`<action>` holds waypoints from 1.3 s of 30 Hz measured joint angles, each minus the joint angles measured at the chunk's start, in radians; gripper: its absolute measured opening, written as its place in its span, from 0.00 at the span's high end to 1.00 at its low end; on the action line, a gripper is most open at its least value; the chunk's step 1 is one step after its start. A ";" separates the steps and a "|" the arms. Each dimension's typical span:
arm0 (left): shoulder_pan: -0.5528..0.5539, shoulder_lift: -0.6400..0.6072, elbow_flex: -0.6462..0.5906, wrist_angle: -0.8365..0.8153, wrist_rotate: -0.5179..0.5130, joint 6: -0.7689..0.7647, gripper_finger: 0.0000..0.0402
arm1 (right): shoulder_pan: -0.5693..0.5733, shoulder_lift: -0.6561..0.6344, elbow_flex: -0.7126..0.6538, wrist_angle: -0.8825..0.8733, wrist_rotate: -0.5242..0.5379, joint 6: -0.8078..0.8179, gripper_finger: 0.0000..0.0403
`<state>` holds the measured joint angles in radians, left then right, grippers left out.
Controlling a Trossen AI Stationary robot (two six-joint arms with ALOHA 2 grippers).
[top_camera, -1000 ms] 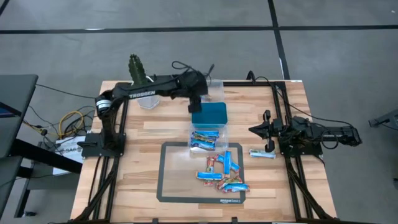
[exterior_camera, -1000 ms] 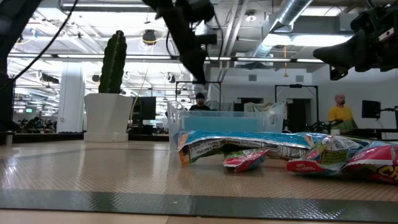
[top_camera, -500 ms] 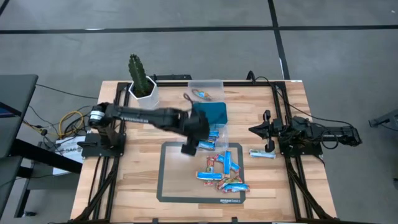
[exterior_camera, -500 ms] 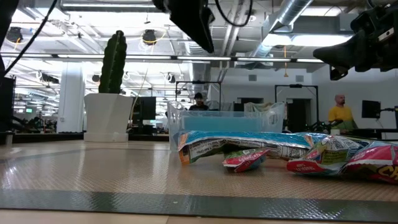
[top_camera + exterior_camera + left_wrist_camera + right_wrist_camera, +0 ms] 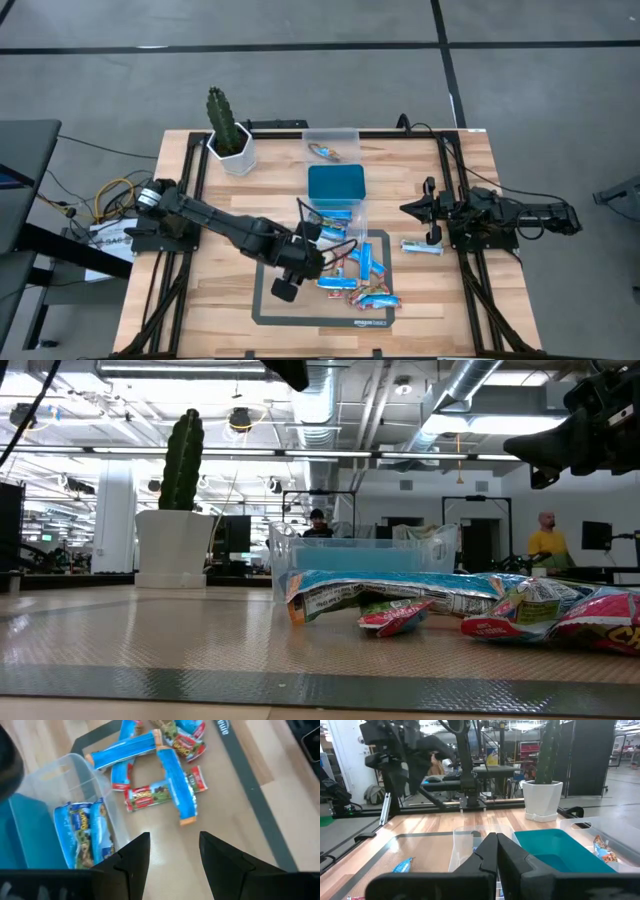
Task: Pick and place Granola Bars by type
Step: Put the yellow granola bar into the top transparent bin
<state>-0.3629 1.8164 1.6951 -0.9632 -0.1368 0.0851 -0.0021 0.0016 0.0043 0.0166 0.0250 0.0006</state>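
The granola bars lie in a loose pile (image 5: 357,277) on the dark mat: mostly blue ones, with red ones among them (image 5: 150,797). Three blue bars (image 5: 330,225) lie flat in a clear tub, and one blue bar (image 5: 422,247) lies on the wood to the right of the mat. My left gripper (image 5: 287,288) hangs open, high over the mat's left part, beside the pile; its fingers (image 5: 172,852) touch nothing. My right gripper (image 5: 428,212) waits shut at the table's right side, above the table.
A teal tub (image 5: 336,185) stands just beyond the clear tub. Another clear tub (image 5: 331,147) with something small in it sits at the far edge. A cactus in a white pot (image 5: 229,135) stands at the far left. Bare wood lies left of the mat (image 5: 268,312).
My left arm has swung from over the teal tub toward the table's near edge, and its gripper now hangs over the mat's left part. In the low view it has moved almost out of the picture's top. The bars and my right arm have stayed put.
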 joint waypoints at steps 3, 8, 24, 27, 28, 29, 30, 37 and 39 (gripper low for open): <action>-0.006 0.000 0.000 0.008 0.000 -0.041 0.59 | 0.000 0.000 0.000 0.000 0.000 0.000 1.00; 0.006 0.015 0.000 0.033 -0.028 -0.090 0.59 | 0.000 0.000 0.000 0.000 0.000 0.000 1.00; 0.042 0.287 -0.001 0.191 0.134 -0.091 0.59 | 0.000 0.000 0.000 0.000 0.000 0.000 1.00; 0.039 0.312 -0.001 0.208 0.166 -0.090 0.59 | 0.000 0.000 0.000 0.000 0.000 0.000 1.00; 0.036 0.313 -0.001 0.212 0.167 -0.090 0.59 | 0.000 0.000 0.000 0.000 0.000 0.000 1.00; 0.035 0.314 -0.001 0.213 0.164 -0.090 0.59 | 0.000 0.000 0.000 0.000 0.000 0.000 1.00; 0.032 0.316 -0.001 0.213 0.155 -0.089 0.59 | 0.000 0.000 0.000 0.000 0.000 0.000 1.00; 0.028 0.357 0.002 0.242 0.089 -0.072 0.59 | 0.000 0.000 0.000 0.000 0.000 0.000 1.00; 0.029 0.376 0.000 0.237 0.088 -0.068 0.59 | 0.000 0.000 0.000 0.000 0.000 0.000 1.00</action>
<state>-0.3344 2.1921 1.6955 -0.7265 -0.0491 0.0168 -0.0021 0.0017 0.0042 0.0166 0.0253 0.0006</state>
